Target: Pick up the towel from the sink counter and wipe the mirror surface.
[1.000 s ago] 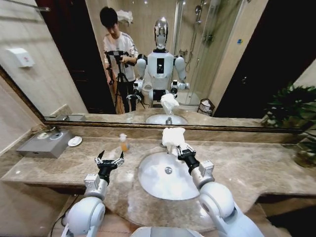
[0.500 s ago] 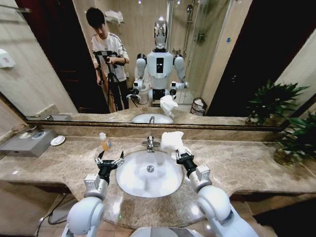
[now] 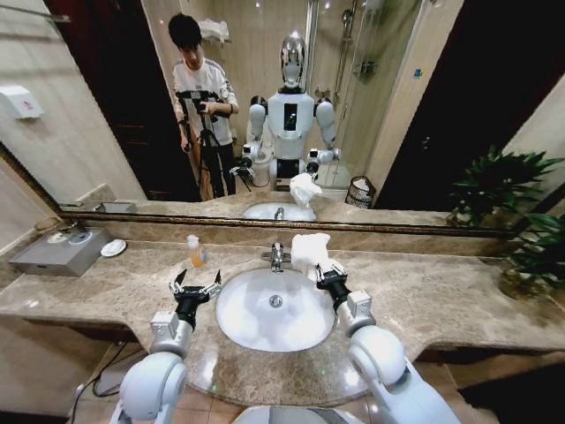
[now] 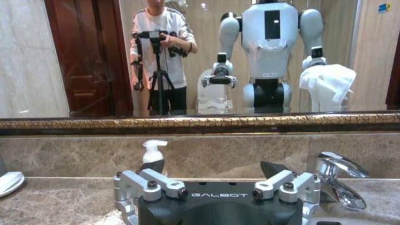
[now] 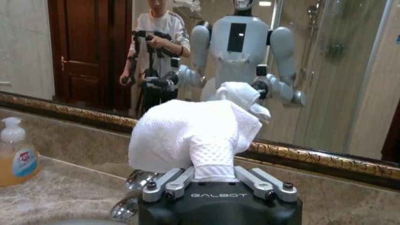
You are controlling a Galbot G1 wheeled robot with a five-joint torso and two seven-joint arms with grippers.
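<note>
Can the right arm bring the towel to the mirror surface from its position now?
Probably yes: the right gripper, shut on the towel, points at the mirror surface, with nothing between them.

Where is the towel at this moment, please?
In the head view the towel is bunched in the right gripper, held above the basin's back right rim, just right of the chrome tap and below the mirror.

1. There's a soap dispenser (image 3: pixel 195 252) with orange liquid and a white pump, standing upright left of the chrome tap (image 3: pixel 276 256).
2. Far left, a grey box (image 3: pixel 56 251) sits against the wall.
3. A small white round dish (image 3: pixel 112 248) lies just beside that box.
4. Over on the right end, a leafy potted plant (image 3: pixel 532 256).
5. High on the left wall, a white wall dispenser (image 3: pixel 21 101).
</note>
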